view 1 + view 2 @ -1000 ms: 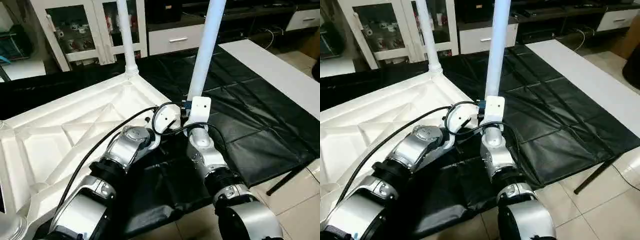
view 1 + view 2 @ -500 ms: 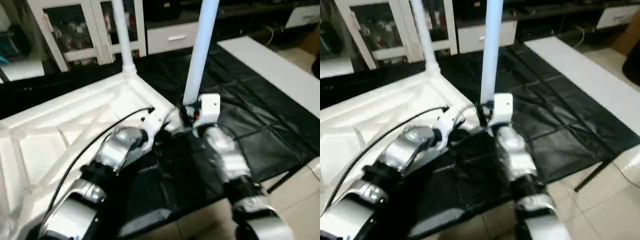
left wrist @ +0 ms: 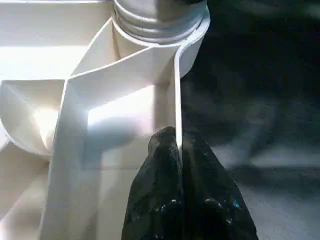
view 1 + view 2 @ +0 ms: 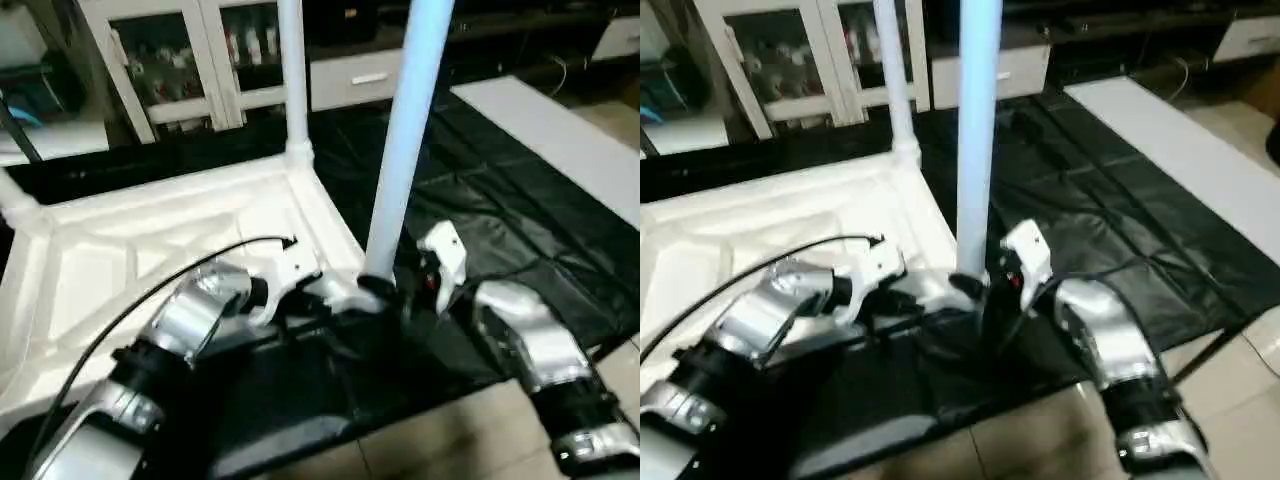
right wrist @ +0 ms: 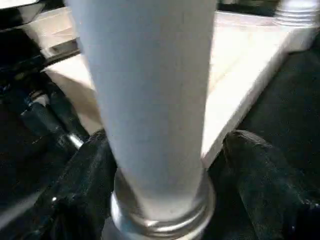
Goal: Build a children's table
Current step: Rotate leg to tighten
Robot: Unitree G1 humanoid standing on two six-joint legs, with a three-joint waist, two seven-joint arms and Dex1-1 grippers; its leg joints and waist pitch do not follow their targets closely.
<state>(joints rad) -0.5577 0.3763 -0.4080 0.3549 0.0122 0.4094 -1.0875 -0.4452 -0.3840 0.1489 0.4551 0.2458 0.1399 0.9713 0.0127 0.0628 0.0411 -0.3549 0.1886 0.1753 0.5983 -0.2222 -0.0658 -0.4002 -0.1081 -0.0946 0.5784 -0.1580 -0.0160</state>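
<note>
Your left gripper [image 3: 180,150] pinched the tabletop's [image 4: 120,250] rim near its corner. Your right gripper [image 5: 160,165] stood spread around the upright leg [image 4: 405,140] seated in that corner socket.

Both head views were softened by motion blur, most strongly over the silver forearms and the black-draped work table [image 4: 520,200]. Even indoor light was recorded, with pale sheen on the cloth's creases. In the left wrist view, strong glare was recorded on the white table top [image 3: 45,115], while the black cloth beside it was left dim. The near leg [image 5: 150,100] was rendered unfocused in the right wrist view.
</note>
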